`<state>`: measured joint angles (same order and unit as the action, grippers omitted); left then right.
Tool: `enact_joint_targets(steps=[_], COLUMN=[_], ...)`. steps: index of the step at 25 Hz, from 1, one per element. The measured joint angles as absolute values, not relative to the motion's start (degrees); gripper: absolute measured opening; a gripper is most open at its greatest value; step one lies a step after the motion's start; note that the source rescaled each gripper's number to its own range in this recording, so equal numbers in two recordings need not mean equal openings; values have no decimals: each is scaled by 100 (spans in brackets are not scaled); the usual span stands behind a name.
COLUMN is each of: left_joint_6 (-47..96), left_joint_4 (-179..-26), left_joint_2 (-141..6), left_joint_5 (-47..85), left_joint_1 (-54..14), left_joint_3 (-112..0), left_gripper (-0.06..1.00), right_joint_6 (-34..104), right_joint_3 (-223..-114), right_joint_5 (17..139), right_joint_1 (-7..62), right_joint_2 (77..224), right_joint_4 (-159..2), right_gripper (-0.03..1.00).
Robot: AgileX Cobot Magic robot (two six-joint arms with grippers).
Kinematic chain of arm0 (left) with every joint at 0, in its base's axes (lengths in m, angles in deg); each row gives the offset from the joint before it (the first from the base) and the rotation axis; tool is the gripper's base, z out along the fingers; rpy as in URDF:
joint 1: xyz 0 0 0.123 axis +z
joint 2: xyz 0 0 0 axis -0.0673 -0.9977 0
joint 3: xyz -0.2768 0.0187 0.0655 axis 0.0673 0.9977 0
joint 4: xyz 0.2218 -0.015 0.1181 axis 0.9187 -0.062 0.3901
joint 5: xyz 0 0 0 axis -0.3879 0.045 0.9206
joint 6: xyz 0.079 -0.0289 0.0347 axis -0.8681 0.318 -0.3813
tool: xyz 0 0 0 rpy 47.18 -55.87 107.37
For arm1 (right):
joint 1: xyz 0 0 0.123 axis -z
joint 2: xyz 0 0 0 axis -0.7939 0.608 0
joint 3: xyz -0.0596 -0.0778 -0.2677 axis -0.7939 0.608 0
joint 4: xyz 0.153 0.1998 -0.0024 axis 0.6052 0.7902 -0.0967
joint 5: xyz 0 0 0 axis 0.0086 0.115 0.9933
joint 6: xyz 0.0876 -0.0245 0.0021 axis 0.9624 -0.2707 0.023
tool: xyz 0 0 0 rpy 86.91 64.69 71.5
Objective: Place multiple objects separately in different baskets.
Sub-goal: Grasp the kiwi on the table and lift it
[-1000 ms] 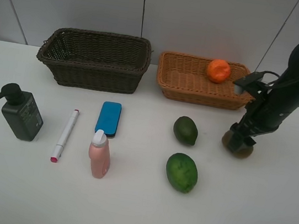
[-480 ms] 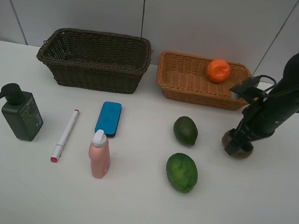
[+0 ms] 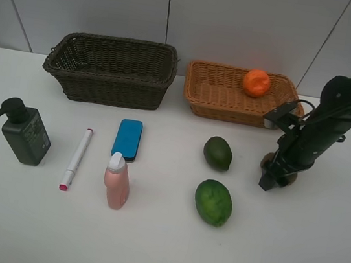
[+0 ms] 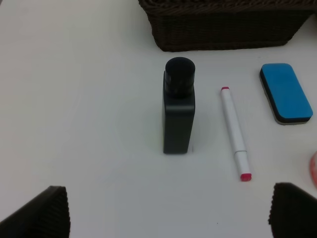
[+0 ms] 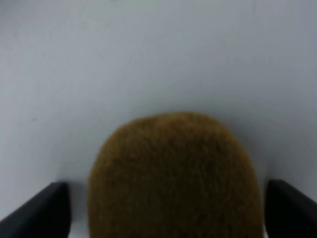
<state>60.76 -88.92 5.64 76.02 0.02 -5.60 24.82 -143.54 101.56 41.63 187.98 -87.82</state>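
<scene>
The brown kiwi [image 5: 173,173] lies on the white table [image 3: 315,256], between the two fingers [image 5: 37,210] of the right pincer [image 3: 275,174] — jaws spread wide, a gap on either side, nothing gripped. Beyond this pincer is the light orange-tan basket [image 3: 230,113], holding the orange [image 3: 257,83]. The smaller green fruit [image 3: 217,152] sits beside the pincer. The left pincer [image 4: 163,215] is also open and empty — the dark green pump bottle [image 4: 178,119] stands just ahead of it.

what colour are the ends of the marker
Pinkish red on both ends of the white marker; clearest in the left wrist view.
</scene>
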Motion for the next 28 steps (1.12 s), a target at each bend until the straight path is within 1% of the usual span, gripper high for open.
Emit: enact_joint_targets(steps=[4, 5, 6, 7, 8, 9, 10, 11, 28], left_joint_6=[6076, 6076, 6076, 6076, 6076, 6076, 6076, 6076, 6076], left_joint_4=[-8892, -8892, -8892, -8892, -8892, -8892, -8892, -8892, -8892], left_joint_2=[564, 564, 564, 564, 564, 564, 564, 564, 564], left_joint_5=[7602, 7602, 7602, 7602, 7602, 7602, 7602, 7602, 7602], left_joint_1=[2, 2, 2, 2, 2, 2, 2, 2, 2], left_joint_3=[-560, -560, -560, -560, -560, -560, -560, -560, -560], left_gripper=[100, 100, 100, 100, 100, 100, 100, 100, 100], right_joint_6=[2482, 2482, 2482, 2482, 2482, 2482, 2482, 2482, 2482], right_joint_3=[-14354, -14354, -14354, -14354, -14354, -14354, -14354, -14354, -14362], right_joint_5=[10156, 10156, 10156, 10156, 10156, 10156, 10164, 10182, 10295], right_joint_1=[4163, 4163, 4163, 4163, 4163, 4163, 4163, 4163, 4163], right_joint_2=[18798, 18798, 18798, 18798, 18798, 18798, 18798, 18798, 18770], right_joint_4=[-8782, -8782, -8782, -8782, -8782, -8782, -8782, -8782, -8782], right_gripper=[100, 98, 90, 71, 44, 0, 4, 2, 2])
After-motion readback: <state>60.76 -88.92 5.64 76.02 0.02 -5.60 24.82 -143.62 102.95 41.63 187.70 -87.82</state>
